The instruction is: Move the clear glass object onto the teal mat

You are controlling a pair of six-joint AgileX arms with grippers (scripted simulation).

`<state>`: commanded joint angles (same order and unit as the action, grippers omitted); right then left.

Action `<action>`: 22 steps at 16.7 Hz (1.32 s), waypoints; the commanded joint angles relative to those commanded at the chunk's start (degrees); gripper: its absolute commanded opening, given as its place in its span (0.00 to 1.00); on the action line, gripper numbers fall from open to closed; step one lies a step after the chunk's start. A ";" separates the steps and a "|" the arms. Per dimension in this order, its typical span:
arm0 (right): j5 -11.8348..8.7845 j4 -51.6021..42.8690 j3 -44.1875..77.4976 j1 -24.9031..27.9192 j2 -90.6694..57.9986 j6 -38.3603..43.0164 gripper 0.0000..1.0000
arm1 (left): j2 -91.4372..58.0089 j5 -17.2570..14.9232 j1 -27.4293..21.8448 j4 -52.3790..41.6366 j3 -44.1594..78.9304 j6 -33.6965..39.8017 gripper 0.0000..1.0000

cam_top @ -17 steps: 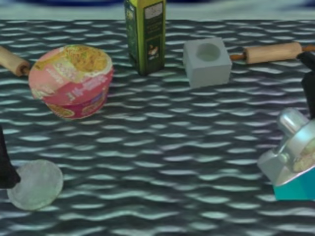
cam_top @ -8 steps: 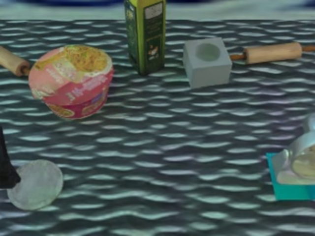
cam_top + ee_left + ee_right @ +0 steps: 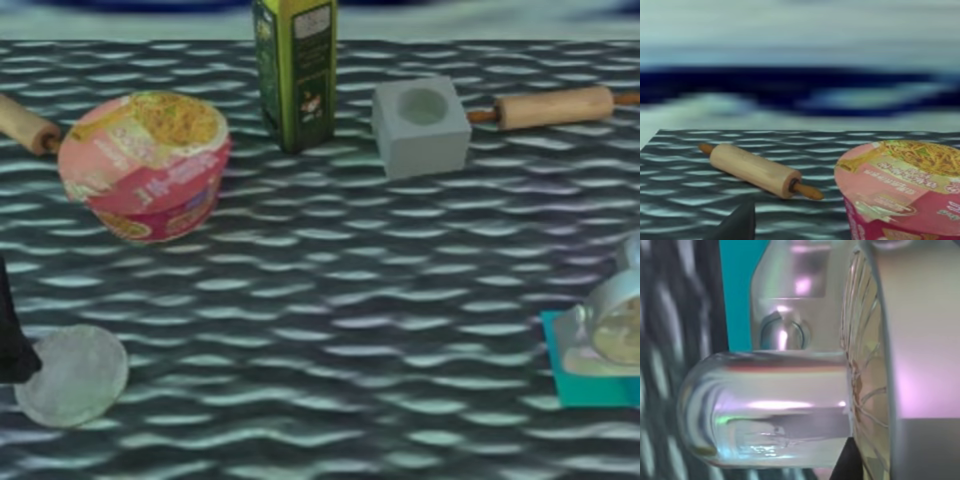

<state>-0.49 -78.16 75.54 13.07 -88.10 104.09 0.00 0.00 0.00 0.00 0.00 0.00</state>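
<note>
Clear glass object (image 3: 615, 325) on teal mat (image 3: 575, 385), table's right edge; grippers' grip cannot be told

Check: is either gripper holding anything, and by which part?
Cannot tell. The clear glass object sits on the teal mat; left gripper parked beside the frosted disc.

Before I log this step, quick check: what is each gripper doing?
Left gripper: parked at the table's left edge beside the frosted disc; cannot be told.
Right gripper: not in the top view; cannot be told. The clear glass object sits on the teal mat.
</note>
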 joint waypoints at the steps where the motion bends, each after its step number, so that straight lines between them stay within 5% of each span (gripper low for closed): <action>1: 0.00 1.17 -1.03 -0.04 -0.08 0.06 0.00 | 0.00 0.00 0.00 0.00 0.00 0.00 1.00; 9: 0.06 7.02 -6.21 0.30 -0.65 -0.13 0.00 | 0.00 0.00 0.00 0.00 0.00 0.00 1.00; 22: 0.06 7.02 -6.21 0.30 -0.65 -0.13 0.98 | 0.00 0.00 0.00 0.00 0.00 0.00 1.00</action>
<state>-0.43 -71.14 69.32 13.36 -88.75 103.96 0.00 0.00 0.00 0.00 0.00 0.00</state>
